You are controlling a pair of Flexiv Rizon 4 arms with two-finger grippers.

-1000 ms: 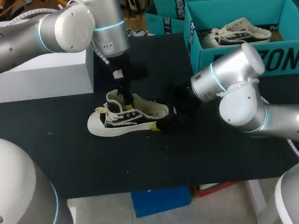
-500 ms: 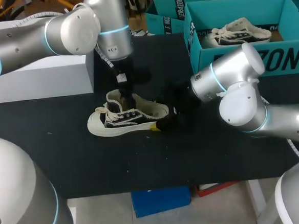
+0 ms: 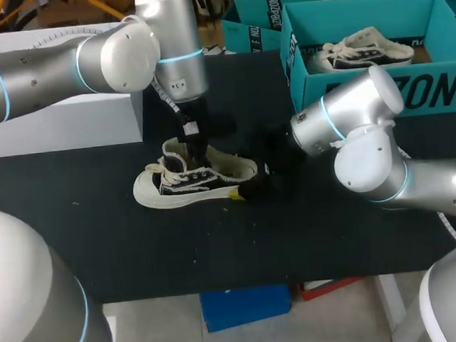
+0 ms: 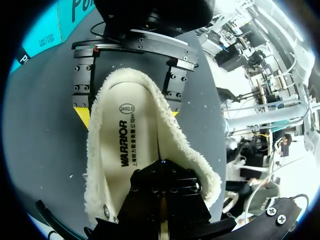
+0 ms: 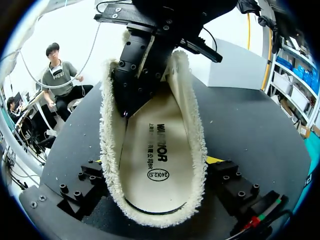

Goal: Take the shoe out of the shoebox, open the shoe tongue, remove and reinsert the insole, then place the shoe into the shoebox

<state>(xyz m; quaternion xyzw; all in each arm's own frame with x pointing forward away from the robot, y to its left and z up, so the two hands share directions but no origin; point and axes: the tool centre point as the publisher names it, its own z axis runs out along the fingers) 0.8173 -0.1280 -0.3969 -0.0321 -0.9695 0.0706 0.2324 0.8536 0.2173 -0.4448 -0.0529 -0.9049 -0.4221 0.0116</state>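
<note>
A black-and-white high-top shoe (image 3: 212,172) stands upright on the black table (image 3: 334,234), toe to the left. My left gripper (image 3: 195,154) comes down from above into the shoe's mouth, shut, its dark fingers (image 4: 161,190) resting on the cream insole (image 4: 125,145). My right gripper (image 3: 249,187) is at the heel, and its widely spread fingers (image 5: 227,187) straddle it low down, by the sole. The right wrist view looks into the shoe at the insole (image 5: 155,155), with the left gripper (image 5: 127,105) farther in. The teal shoebox (image 3: 422,91) stands at the back right.
Inside the teal shoebox lies a second shoe (image 3: 364,50). A white box (image 3: 60,120) stands at the back left of the table. Another teal box (image 3: 253,28) sits behind the table's far edge.
My left arm's wrist has shifted a little to the right while its gripper stays inside the shoe. The shoe and my right arm have not moved.
</note>
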